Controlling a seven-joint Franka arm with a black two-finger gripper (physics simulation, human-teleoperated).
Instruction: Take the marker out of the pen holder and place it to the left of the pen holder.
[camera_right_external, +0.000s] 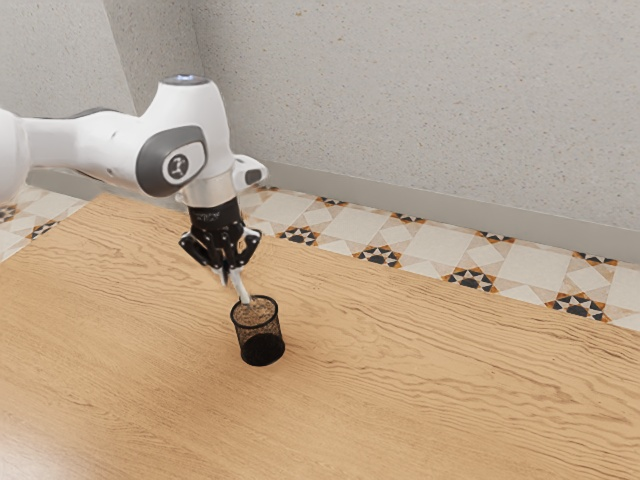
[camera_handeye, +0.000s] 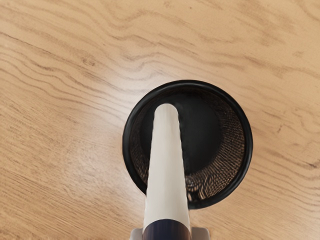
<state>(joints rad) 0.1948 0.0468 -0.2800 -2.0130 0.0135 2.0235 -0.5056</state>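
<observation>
jaws drawn in, closed on both sides of marker (camera_right_external: 242, 289) near its dark section (camera_handeye: 166, 230). marker directly below jaws; long axis slanting down, pale end (camera_handeye: 166, 112) at mouth of pen holder (camera_right_external: 263, 347) on bench (camera_right_external: 400, 400). whether end clears rim (camera_handeye: 249, 145): cannot tell. next move, as judged: raise along marker's slant, clear rim, then travel sideways; risk, end snagging rim and tipping holder.
</observation>
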